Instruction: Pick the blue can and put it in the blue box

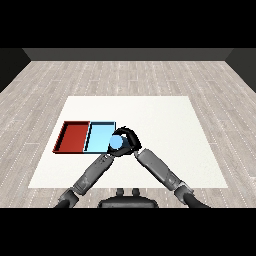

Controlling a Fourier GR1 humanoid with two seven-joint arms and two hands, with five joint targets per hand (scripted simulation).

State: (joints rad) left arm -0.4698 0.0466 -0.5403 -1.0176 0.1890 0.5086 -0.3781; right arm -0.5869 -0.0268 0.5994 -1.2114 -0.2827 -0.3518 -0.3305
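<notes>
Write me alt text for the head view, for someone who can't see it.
The right robot hand curls round a blue can at the right edge of the light blue tray. A red tray lies beside it, to its left, on the white table. The left forearm reaches toward the can too.

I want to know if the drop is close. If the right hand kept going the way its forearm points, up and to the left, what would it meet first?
Most likely the light blue tray: the right hand, curled round the blue can, is at its right edge.
</notes>
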